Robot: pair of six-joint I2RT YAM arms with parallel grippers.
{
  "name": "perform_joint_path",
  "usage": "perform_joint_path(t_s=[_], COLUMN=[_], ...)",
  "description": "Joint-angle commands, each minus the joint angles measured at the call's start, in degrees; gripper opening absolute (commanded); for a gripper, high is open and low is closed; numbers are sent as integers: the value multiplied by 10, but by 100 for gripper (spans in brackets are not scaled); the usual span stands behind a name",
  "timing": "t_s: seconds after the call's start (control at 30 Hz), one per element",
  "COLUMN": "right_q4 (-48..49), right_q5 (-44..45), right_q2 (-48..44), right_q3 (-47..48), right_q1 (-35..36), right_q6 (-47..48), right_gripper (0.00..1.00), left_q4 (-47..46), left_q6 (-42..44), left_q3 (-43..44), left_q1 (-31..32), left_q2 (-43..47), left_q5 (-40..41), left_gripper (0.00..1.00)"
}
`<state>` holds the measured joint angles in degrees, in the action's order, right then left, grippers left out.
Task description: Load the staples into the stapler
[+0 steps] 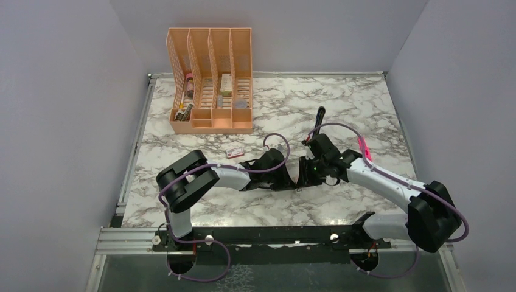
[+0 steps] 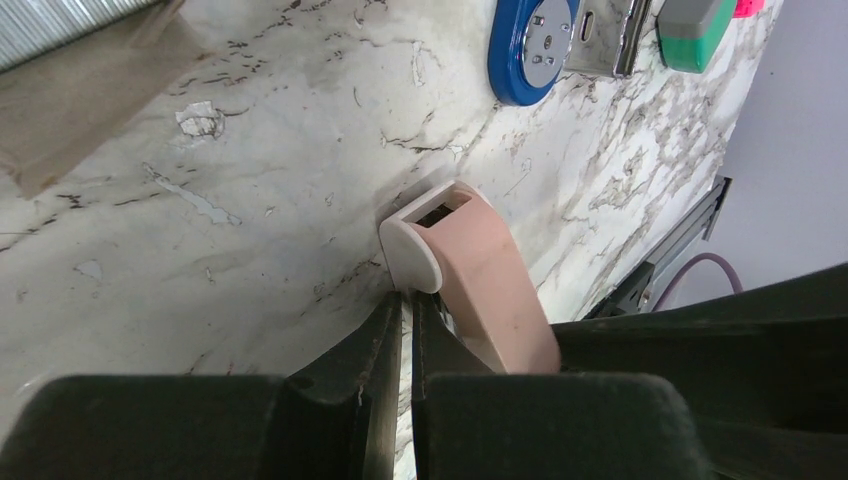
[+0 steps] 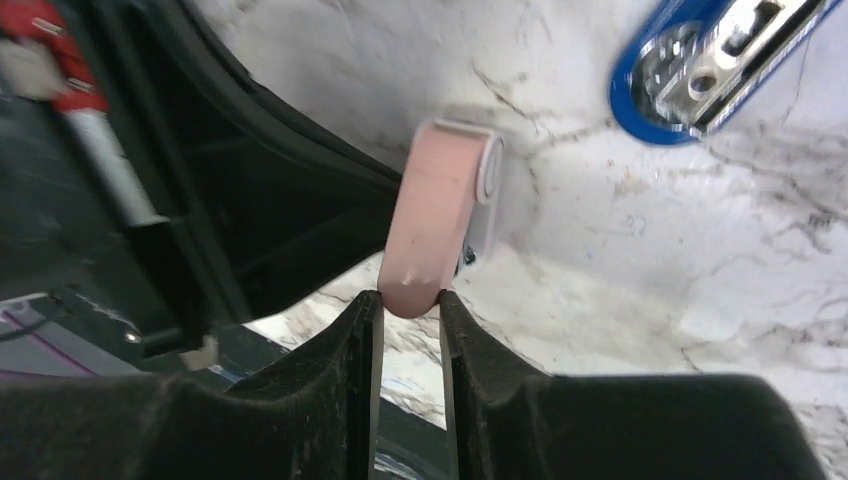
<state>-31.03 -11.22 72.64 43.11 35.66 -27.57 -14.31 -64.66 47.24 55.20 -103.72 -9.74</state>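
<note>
The staples (image 1: 234, 152), a small reddish box with a pale label, lie on the marble just behind the left arm, and neither gripper touches them. One rounded end of the blue stapler (image 2: 530, 48) (image 3: 690, 80), with its metal plate facing up, lies a short way beyond both grippers. Between the arms stands a pale pink oblong object (image 3: 432, 225) (image 2: 495, 290) with a white end cap (image 2: 422, 240). My right gripper (image 3: 410, 297) (image 1: 303, 173) is shut on its rounded end. My left gripper (image 2: 408, 298) (image 1: 291, 176) has its jaws almost together, with the tips at the white cap's rim.
A peach desk organizer (image 1: 210, 79) holding several small items stands at the back left. A teal and grey block (image 2: 695, 30) and a bright pink item (image 2: 748, 8) lie past the stapler. A slim dark bar (image 1: 320, 117) rises behind the right gripper. The table's metal edge rail (image 2: 680, 245) runs nearby.
</note>
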Motion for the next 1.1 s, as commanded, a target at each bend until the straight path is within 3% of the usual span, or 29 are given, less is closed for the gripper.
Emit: perform_joint_path(t_s=[0.0,0.83,1.07], right_q4=[-17,31,12], right_q5=[-8,81,91], right_q2=[1,122,77], right_q3=[-20,-23,15], right_q1=[6,8,9], right_q6=[-19,-40,-47], right_gripper=[30,27,30], left_q4=[46,43,48], left_q6=[14,28,40], left_q3=[-3,-20,-26], left_q1=[-9,-9,-9], left_q2=[-15,35,62], left_q5=[37,47,64], left_gripper=[8,8,8])
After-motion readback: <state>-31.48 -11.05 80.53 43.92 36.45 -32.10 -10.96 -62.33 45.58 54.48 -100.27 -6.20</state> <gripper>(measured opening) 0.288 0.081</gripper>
